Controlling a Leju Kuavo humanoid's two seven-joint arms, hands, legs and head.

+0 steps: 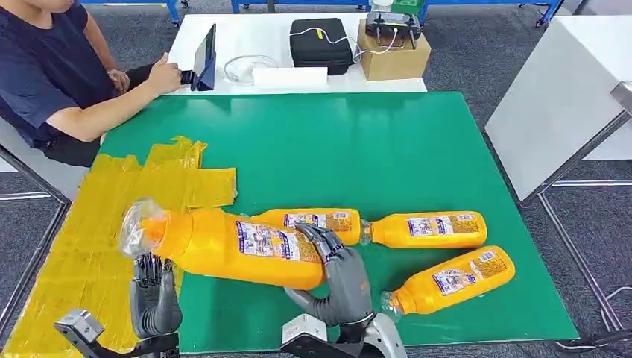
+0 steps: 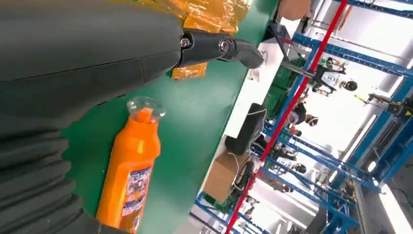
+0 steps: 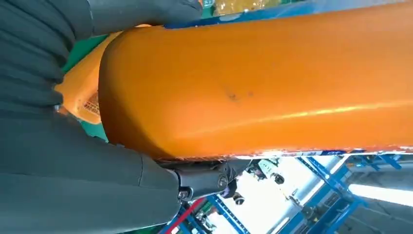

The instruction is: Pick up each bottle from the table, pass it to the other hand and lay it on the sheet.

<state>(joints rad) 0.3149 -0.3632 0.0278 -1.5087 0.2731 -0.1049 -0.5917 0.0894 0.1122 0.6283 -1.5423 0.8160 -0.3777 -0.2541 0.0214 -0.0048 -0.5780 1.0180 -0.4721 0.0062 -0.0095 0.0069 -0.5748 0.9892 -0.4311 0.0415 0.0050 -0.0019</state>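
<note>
My right hand [image 1: 341, 277] grips a large orange bottle [image 1: 238, 247] around its labelled body and holds it level above the green table [image 1: 335, 149], its clear cap [image 1: 140, 224] pointing towards the yellow sheet [image 1: 82, 231]. In the right wrist view the bottle [image 3: 268, 83] lies against that hand [image 3: 73, 185]. My left hand [image 1: 154, 294] stands just beneath the bottle's neck, fingers up and apart, holding nothing. The left wrist view has this hand [image 2: 73, 73] beside an orange bottle [image 2: 129, 170]. Three more orange bottles [image 1: 322, 221] [image 1: 429, 230] [image 1: 456, 277] lie on the table.
A person [image 1: 52, 67] sits at the far left, hands by a tablet [image 1: 205, 56] on the white table [image 1: 223, 30] behind. A black case [image 1: 320, 41] and a cardboard box [image 1: 393, 52] stand there too. Another white table [image 1: 559, 97] is at the right.
</note>
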